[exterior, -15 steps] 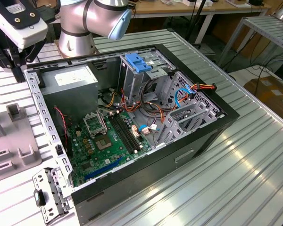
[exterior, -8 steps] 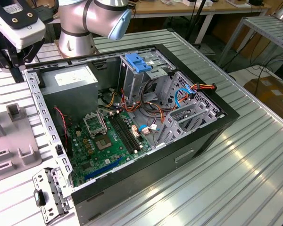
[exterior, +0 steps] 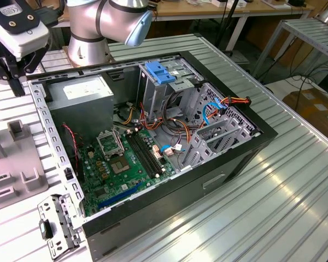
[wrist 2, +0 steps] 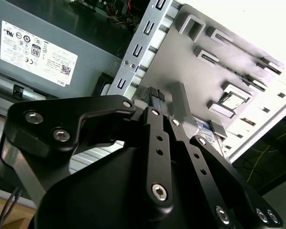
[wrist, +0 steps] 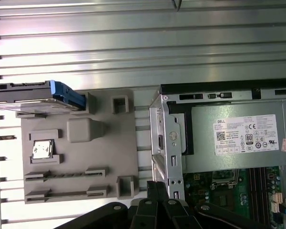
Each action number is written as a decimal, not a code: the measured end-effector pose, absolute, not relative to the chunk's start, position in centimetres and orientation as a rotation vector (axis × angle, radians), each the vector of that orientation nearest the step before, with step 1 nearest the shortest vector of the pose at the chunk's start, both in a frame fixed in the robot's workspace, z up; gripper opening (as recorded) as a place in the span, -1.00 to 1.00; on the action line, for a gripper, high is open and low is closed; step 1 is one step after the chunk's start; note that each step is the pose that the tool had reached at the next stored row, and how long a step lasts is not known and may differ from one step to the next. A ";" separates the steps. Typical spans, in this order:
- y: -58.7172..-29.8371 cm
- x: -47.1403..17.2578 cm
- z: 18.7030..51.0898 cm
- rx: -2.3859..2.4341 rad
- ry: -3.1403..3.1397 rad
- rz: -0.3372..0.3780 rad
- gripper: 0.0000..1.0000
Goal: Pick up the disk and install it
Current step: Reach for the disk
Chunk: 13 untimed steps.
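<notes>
We see a ribbed aluminium surface [exterior: 273, 207] catching bright light in pale streaks. Far behind it stands a wooden-topped table [exterior: 208, 10] on white legs. Toward the exterior view's right are a slatted metal table [exterior: 311, 33], and black cables [exterior: 309, 82] and a cardboard box [exterior: 317, 109] on the floor [exterior: 279, 87].

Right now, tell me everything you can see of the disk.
In the first wrist view the disk is a thin silver-metal slab with a blue plastic rail along its edge, one end cut off by the frame. It rests at an edge of the grey holder plate, reaching past it away from the case. The gripper is apart from it.
</notes>
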<state>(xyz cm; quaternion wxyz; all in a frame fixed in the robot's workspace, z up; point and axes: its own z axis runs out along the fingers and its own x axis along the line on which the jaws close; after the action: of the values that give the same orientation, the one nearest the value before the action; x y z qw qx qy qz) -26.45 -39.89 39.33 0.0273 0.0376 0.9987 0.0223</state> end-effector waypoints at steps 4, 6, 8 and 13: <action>-39.9 -26.6 39.3 0.116 3.084 0.069 -0.79; -39.9 -26.7 39.3 0.116 3.084 0.069 -0.79; -39.9 -26.8 39.3 0.116 3.084 0.069 -0.79; -39.9 -27.0 39.3 0.116 3.084 0.069 -0.79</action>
<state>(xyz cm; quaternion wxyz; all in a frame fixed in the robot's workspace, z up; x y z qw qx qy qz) -26.96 -39.89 39.33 0.0273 0.0375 0.9987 0.0223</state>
